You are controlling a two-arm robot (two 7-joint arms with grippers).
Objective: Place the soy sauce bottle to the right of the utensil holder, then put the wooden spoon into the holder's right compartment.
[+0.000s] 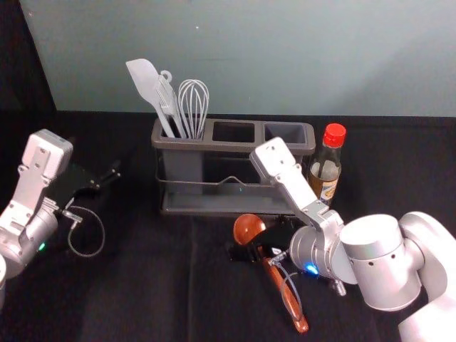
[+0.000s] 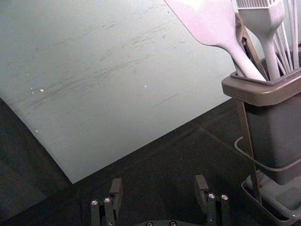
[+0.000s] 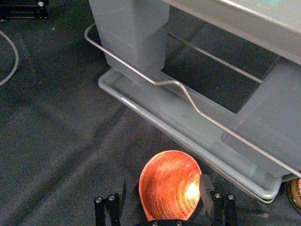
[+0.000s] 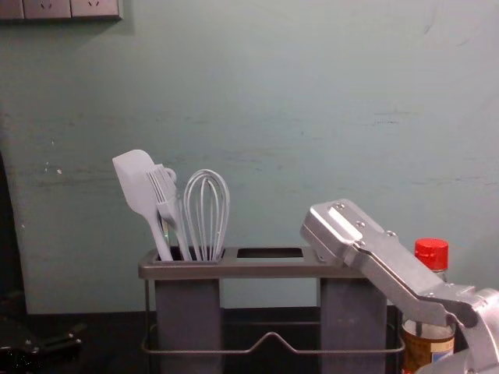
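Closing right pincer (image 3: 163,195), spread astride spoon bowl (image 3: 169,181), risked slipping off its curve; open left pincer (image 2: 158,192) sat left of holder (image 1: 231,146).

I see a pale spatula (image 4: 134,179) leaning to my left, with its wide end up. A little brush (image 4: 162,187) stands between it and a whisk (image 4: 207,210), which has its round loops at the top. Behind them is a big gray-green wall (image 4: 327,109) with scratches and tiny white spots on it. High up on my left I see wall sockets (image 4: 47,8) in a row. A black cloth (image 1: 142,285) lies below, with a crease in it.
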